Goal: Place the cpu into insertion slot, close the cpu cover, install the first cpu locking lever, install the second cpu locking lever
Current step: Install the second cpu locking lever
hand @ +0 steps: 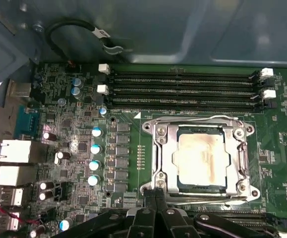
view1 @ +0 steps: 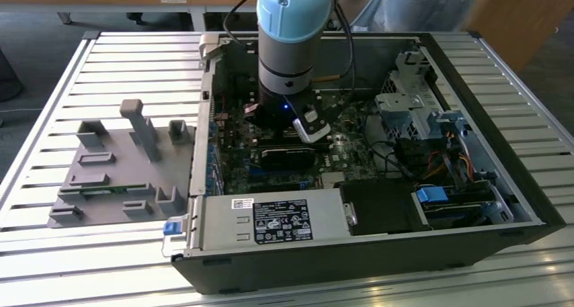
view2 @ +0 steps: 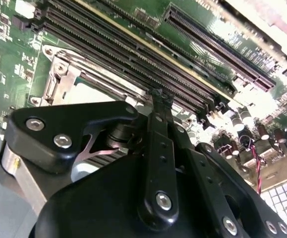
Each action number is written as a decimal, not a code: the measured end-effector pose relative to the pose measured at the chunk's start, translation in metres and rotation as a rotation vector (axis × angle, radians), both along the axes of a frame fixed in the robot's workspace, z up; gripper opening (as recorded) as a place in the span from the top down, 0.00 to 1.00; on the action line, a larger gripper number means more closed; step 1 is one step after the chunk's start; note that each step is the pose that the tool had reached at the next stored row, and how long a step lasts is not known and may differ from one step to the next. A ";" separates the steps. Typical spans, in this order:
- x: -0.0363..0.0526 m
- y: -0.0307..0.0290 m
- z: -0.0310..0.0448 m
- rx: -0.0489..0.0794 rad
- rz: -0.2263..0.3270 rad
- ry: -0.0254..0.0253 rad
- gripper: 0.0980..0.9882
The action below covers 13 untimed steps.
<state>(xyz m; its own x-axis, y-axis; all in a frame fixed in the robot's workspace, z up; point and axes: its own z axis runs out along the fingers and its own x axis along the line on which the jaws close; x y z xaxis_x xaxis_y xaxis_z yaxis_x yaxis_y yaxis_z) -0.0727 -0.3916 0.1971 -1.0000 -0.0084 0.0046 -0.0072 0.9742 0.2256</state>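
Note:
In the first wrist view the cpu (hand: 201, 161), silver with a tan stain, lies flat in the middle of the socket. The cpu cover (hand: 165, 163) is down around it as a silver frame. The insertion slot itself is covered by chip and frame. Thin wire levers run along the frame's far edge (hand: 198, 119) and near edge (hand: 207, 201). My gripper (hand: 155, 194) is shut, with its two black fingertips together at the frame's near corner, by the end of the near lever. In the second wrist view a fingertip (view2: 158, 94) sits just past the metal frame (view2: 66, 74).
The arm (view1: 287, 52) reaches down into the open computer case (view1: 359, 267). Memory slots (hand: 183, 89) run alongside the socket, with capacitors (hand: 96, 148) on its other side. A black card (view1: 282, 158) and the power supply (view1: 269, 220) lie nearby. A grey fixture (view1: 117, 179) sits at the exterior view's left.

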 end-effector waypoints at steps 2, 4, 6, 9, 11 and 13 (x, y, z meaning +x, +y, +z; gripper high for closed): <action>-0.0009 0.0000 -0.0007 0.006 0.000 0.0001 0.99; -0.0013 0.0001 -0.0017 0.012 0.000 -0.0001 0.99; -0.0016 0.0003 -0.0027 0.016 0.000 0.0000 0.99; -0.0025 0.0010 -0.0039 0.023 0.000 0.0001 0.99; -0.0032 0.0015 -0.0047 0.028 0.000 0.0000 0.99; -0.0038 0.0019 -0.0056 0.032 0.000 0.0001 0.99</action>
<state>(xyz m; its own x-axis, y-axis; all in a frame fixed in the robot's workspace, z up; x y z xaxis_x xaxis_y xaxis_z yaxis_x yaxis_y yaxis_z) -0.0765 -0.3898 0.1915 -1.0000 -0.0087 0.0044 -0.0073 0.9666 0.2562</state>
